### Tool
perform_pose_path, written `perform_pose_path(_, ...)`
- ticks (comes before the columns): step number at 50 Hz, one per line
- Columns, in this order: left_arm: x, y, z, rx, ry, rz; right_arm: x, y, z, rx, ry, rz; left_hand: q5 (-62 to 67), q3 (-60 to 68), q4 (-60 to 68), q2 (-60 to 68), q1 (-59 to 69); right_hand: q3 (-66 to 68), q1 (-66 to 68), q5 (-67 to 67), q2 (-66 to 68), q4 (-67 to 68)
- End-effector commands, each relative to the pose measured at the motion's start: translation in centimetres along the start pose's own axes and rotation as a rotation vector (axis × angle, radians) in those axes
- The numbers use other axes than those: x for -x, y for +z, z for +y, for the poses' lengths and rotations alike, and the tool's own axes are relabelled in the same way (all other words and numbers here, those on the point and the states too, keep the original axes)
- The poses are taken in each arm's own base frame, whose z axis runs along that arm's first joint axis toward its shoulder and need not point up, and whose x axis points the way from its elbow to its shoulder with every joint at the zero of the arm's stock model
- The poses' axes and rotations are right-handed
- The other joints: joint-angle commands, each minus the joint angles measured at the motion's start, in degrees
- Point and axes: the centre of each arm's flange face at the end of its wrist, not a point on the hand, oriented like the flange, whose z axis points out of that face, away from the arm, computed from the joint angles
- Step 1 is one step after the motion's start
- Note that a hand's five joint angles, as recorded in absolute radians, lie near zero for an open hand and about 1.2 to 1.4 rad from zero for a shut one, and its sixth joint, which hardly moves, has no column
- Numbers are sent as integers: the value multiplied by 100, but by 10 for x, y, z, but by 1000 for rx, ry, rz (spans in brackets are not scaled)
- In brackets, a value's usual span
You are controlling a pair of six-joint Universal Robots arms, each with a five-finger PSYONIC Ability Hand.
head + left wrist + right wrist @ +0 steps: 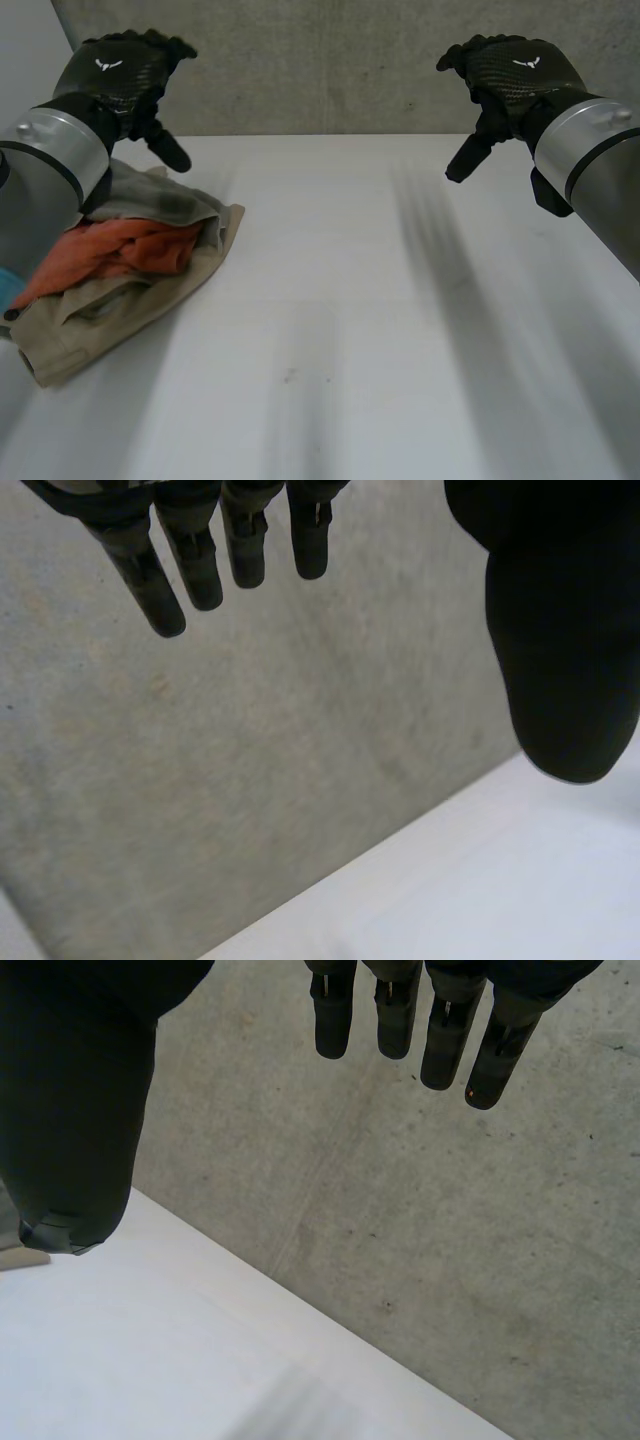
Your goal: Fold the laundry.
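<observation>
Left hand (120, 72) is raised over the far-left part of the white worktop (380, 330), holding nothing. In its wrist view the fingers (200, 570) are straight and slightly spread, with the left thumb (560, 650) well off to one side, so wide open. The grey concrete wall (250, 780) is behind them.

Right hand (515, 70) has the same pose at far right, raised and empty. Its fingers (400, 1020) are straight and the right thumb (80, 1110) stands apart from them, also wide open.

The laundry is a crumpled, unfolded pile at the near-left of the worktop, partly hidden by the left forearm:
- orange cloth (120, 250) in the middle
- grey-olive cloth (165, 200) bunched against it on the wall side
- beige cloth (130, 310) underneath, spreading toward the near edge

All three cloths touch each other. The left hand hangs above the pile's far side, with no contact visible. The right hand is well apart from the pile.
</observation>
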Motion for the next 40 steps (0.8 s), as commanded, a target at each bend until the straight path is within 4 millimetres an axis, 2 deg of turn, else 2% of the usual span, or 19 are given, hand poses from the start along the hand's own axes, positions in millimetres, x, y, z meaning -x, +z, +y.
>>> perform_pose_path(1, 58, 52, 55, 78, 241, -73, -3, 1, 9, 28, -54, -7, -141, -83, -50, -57, -46, -220, -124, -310, -253, -322)
perform_pose_path(4, 73, 68, 75, 103, 256, -89, -3, 0, 12, 40, -62, -11, -124, -66, -33, -40, -30, -220, -124, -310, -253, -322)
perform_pose_path(5, 84, 78, 88, 120, 260, -92, -2, 0, 14, 44, -61, -12, -107, -49, -17, -23, -13, -220, -124, -310, -253, -322)
perform_pose_path(8, 98, 91, 110, 141, 262, -81, -2, 0, 17, 56, -62, -14, -23, 34, 67, 61, 71, -220, -124, -310, -253, -322)
perform_pose_path(10, 115, 103, 132, 159, 266, -78, -2, 0, 20, 64, -61, -14, 161, 219, 252, 245, 256, -220, -124, -310, -253, -322)
perform_pose_path(12, 120, 110, 142, 159, 273, -65, -2, -1, 23, 73, -60, -16, 313, 371, 404, 397, 407, -220, -124, -310, -253, -322)
perform_pose_path(13, 123, 115, 156, 169, 277, -48, -2, 0, 24, 76, -60, -16, 397, 454, 487, 481, 491, -220, -124, -310, -253, -322)
perform_pose_path(17, 127, 127, 183, 185, 328, -24, -2, 0, 30, 90, -60, -17, 1067, 1125, 1158, 1151, 1162, -220, -124, -310, -253, -322)
perform_pose_path(21, 128, 136, 204, 189, 366, -19, -10, 1, 37, 112, -56, 4, 1757, 1815, 1848, 1841, 1851, -220, -124, -310, -253, -322)
perform_pose_path(24, 129, 140, 215, 191, 366, -16, -13, 1, 43, 133, -53, 12, 2463, 2521, 2554, 2547, 2558, -220, -124, -310, -253, -322)
perform_pose_path(28, 130, 145, 227, 187, 369, -23, -13, 2, 49, 148, -53, 9, 5267, 5325, 5358, 5351, 5362, -220, -124, -310, -253, -322)
perform_pose_path(33, 129, 146, 230, 176, 372, -21, -13, 3, 54, 163, -68, 9, 6216, 6274, 6307, 6300, 6311, -220, -124, -310, -253, -322)
perform_pose_path(34, 129, 147, 229, 168, 376, -24, -13, 3, 54, 164, -69, 8, 6732, 6789, 6822, 6816, 6826, -220, -124, -310, -253, -322)
perform_pose_path(40, 132, 150, 223, 143, 388, -49, -13, 3, 55, 166, -75, 7, 6737, 6795, 6828, 6821, 6831, -220, -124, -310, -253, -322)
